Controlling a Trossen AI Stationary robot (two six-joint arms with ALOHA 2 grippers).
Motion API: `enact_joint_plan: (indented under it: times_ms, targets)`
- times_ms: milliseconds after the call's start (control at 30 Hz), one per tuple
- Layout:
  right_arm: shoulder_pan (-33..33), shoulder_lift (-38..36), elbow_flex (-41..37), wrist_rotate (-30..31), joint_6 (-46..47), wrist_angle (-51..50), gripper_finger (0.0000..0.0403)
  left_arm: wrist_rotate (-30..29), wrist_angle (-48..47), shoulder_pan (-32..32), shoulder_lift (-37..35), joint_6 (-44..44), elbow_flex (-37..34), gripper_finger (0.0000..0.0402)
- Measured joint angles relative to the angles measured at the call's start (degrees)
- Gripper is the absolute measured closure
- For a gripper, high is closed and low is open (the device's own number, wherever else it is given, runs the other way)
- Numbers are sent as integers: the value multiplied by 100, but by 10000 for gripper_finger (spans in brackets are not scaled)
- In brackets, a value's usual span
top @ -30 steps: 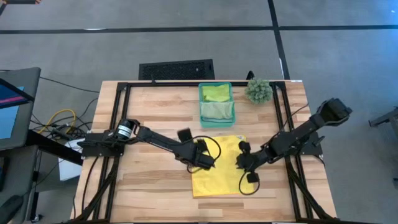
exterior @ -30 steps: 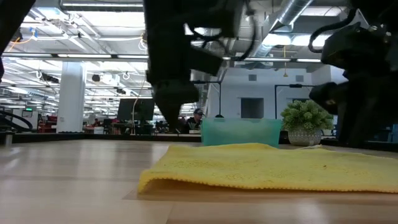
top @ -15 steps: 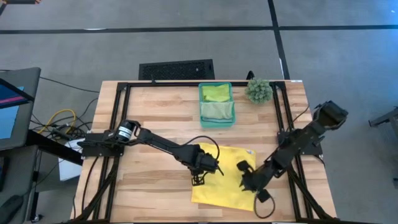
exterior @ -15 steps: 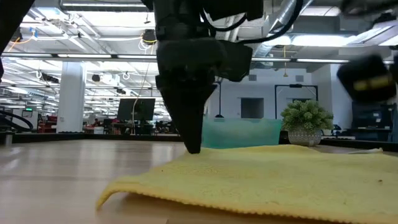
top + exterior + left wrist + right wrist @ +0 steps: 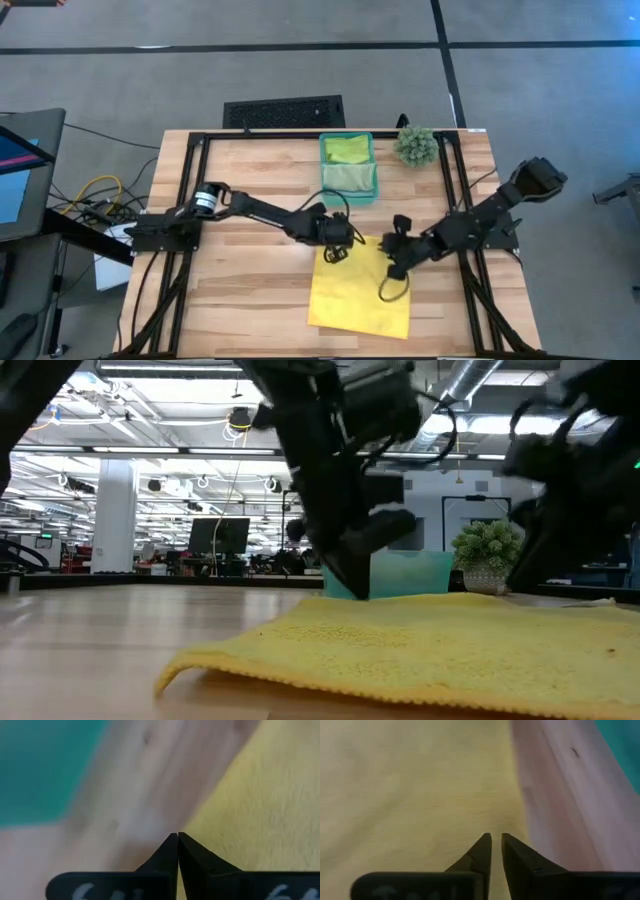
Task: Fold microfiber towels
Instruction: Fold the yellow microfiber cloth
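While the wooden table (image 5: 250, 290) takes up most of the high view, the main thing on it is the yellow towel (image 5: 362, 295), lying flat toward the near edge, a bit right of center. In the low view its front edge curls up slightly off the wood. Behind it, near the far edge, sits the teal bin (image 5: 348, 183) with two greenish towels (image 5: 347, 150) inside, and the small spiky plant (image 5: 416, 145) is just to the bin's right. The left gripper (image 5: 340, 243) sits at the towel's far-left corner; its wrist view shows the fingers (image 5: 170, 852) pressed together with nothing visibly pinched between them. The right gripper (image 5: 395, 245) is over the far-right corner, its fingers (image 5: 482, 851) nearly closed with a thin gap, holding nothing visible.
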Motion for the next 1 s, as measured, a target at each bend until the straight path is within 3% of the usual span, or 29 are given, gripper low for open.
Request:
enact_joint_plan:
  times_ms: [100,200,367,600,733,800,1000]
  targets:
    - [-363,221,-133,-44,1,252,345,359,162,133,-76,-339,-391,400]
    - [-545,410,-158,-198,-3,278,363,309,-532,141,-87,-612,-417,400]
    - [-634,600,-139,-270,-324,662,390,15,-1585,-49,-22,-720,91,401]
    - [-232,-183,-164,221,-695,715,381,-705,-2836,-459,9,-1007,815,401]
    - [-43,-469,-163,233,-704,287,360,-1285,-3079,-625,9,-1148,997,401]
    - [36,-534,-166,239,-645,-210,354,-1295,-3176,-645,2,-1070,1026,401]
    - [192,-840,-168,710,532,-1508,352,-1605,-3062,-630,0,-936,823,401]
